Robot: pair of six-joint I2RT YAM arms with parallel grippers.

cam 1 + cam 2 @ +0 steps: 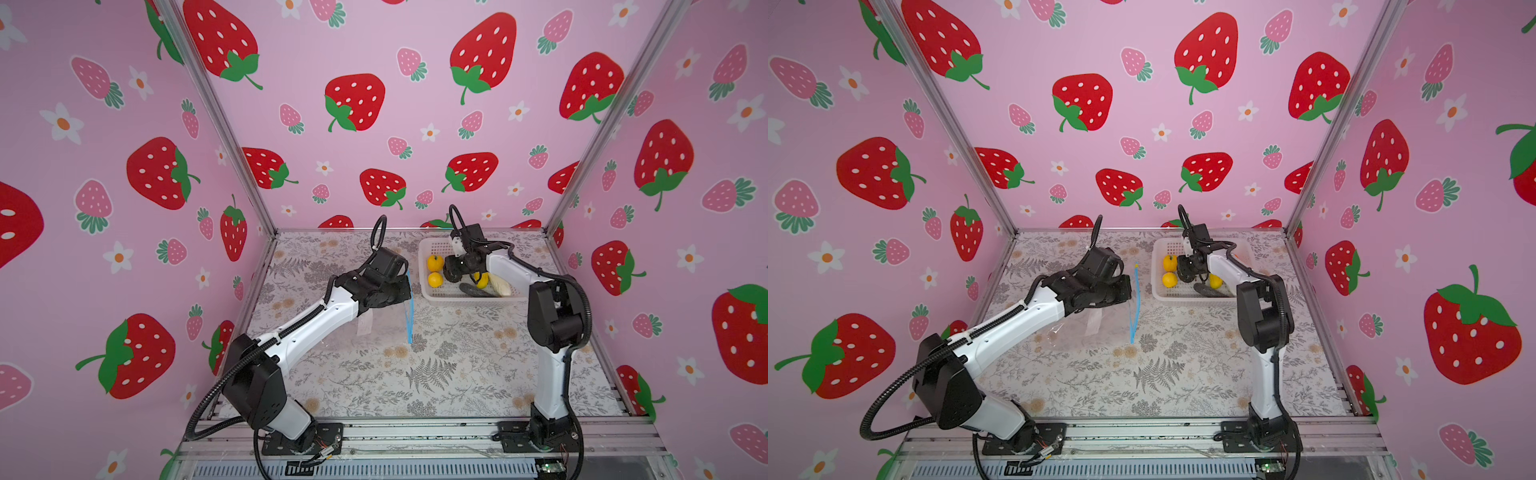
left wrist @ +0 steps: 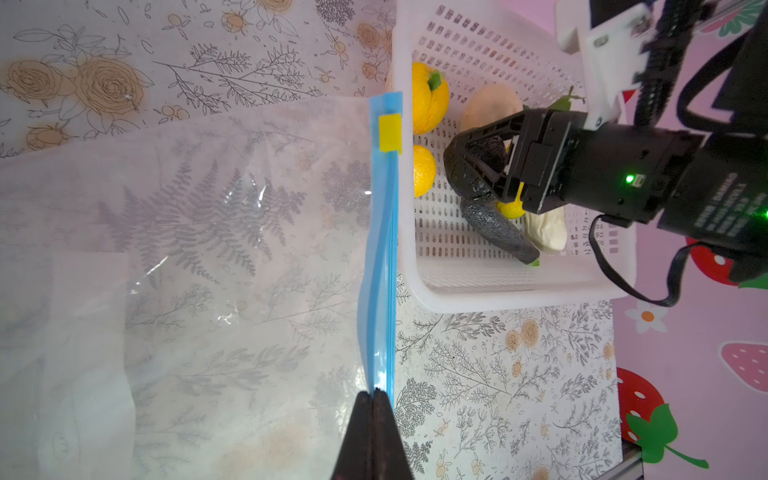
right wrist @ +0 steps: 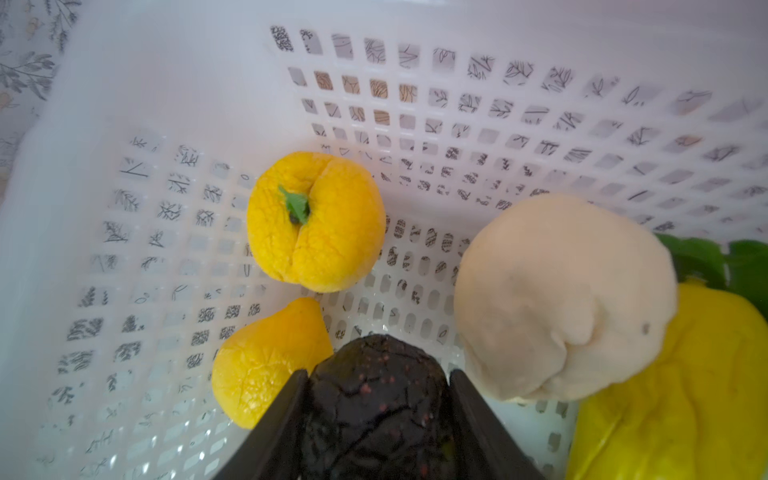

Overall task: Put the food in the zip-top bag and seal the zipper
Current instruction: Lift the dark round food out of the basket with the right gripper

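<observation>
1. Currently the left tool is clamped shut on the zipper of the zip-top bag, which lies mid-frame in both top views. So thin a pinch could slip and let the mouth collapse.
2. Meanwhile the right tool grips a dark food piece inside the basket, right of centre. Its rounded skin may squirt free on lifting.
3. Judging by the strip, the mouth looks barely parted, so the piece could snag there.

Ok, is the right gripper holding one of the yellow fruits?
No: the right gripper grips a dark piece, and the yellow fruits lie loose in the white basket.
</observation>
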